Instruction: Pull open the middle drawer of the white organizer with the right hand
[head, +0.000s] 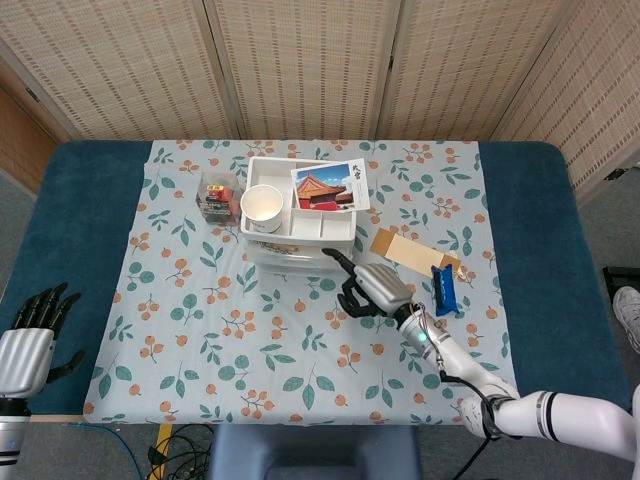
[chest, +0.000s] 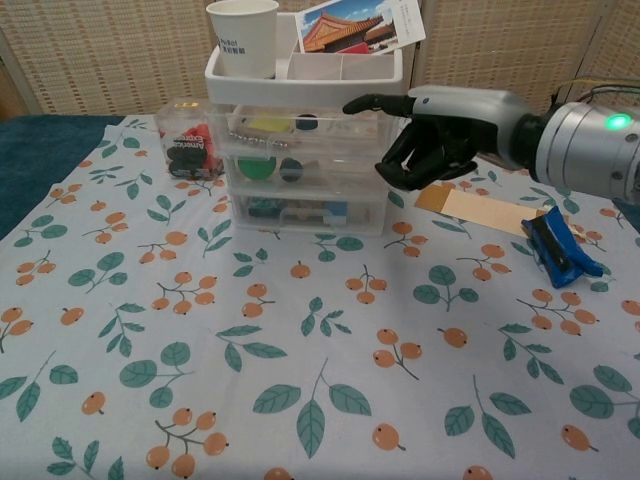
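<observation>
The right hand (chest: 435, 135) is hovering beside the white organizer (chest: 305, 150) at mid-table, one finger pointing, the rest curled on nothing; its middle drawer (chest: 300, 168) is sitting closed.

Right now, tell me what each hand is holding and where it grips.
Nothing is held. The right hand hovers by the white organizer, one finger pointing, the others curled in. The left hand is bare, fingers apart.

Glossy plastic organizer (chest: 305, 150), matt cloth (chest: 300, 380)
</observation>
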